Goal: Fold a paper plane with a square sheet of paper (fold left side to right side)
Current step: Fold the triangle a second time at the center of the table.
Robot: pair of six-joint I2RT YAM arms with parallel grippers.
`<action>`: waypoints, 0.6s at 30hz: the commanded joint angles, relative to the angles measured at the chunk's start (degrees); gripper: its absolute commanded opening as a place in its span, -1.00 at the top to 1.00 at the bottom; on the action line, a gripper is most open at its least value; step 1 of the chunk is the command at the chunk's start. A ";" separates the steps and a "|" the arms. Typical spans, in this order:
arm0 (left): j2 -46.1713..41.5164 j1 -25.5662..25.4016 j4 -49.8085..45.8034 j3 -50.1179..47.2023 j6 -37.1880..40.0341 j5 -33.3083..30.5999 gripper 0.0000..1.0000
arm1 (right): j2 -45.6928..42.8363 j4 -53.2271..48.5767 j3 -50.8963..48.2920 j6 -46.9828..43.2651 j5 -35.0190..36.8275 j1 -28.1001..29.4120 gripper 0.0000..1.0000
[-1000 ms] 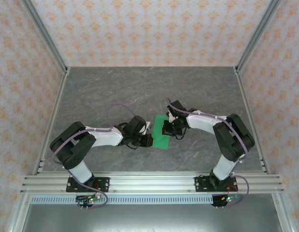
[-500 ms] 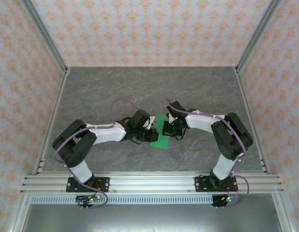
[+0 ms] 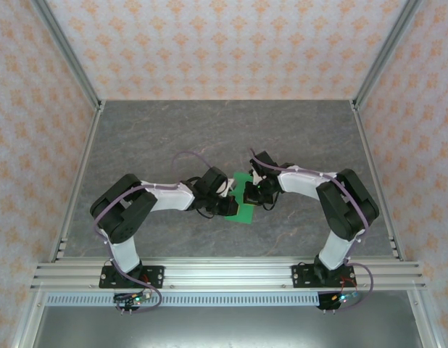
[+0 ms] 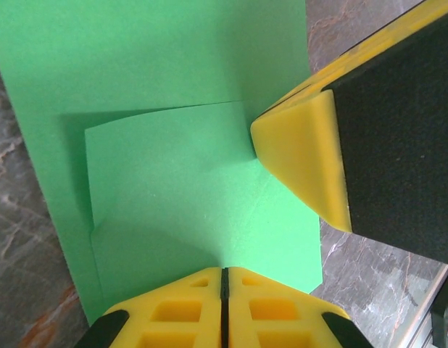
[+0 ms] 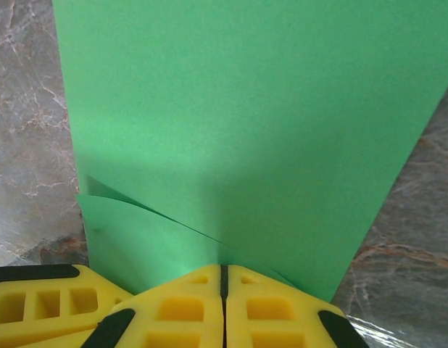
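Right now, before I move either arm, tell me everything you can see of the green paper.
The square sheet of paper is thin, plain bright green and matte, lying on the grey marbled table. One flap is folded over it, its edge slightly lifted and shadowed. The shut left gripper and shut right gripper meet it tip-first; whether either pinches it I cannot tell.

Lab robot cell: aluminium frame [image 3: 224, 274], orange-patterned wall panels [image 3: 224, 43], grey marbled tabletop [image 3: 173, 130].
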 commanded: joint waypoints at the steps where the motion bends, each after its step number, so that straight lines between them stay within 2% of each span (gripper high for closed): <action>1: -0.13 -0.51 -2.11 -1.43 0.66 -1.55 0.84 | 2.05 -5.00 -0.23 -1.05 5.65 0.17 0.84; 18: -6.50 -0.66 -3.50 -11.91 1.87 -3.39 0.85 | 2.50 -6.41 0.30 -1.45 6.92 0.23 0.84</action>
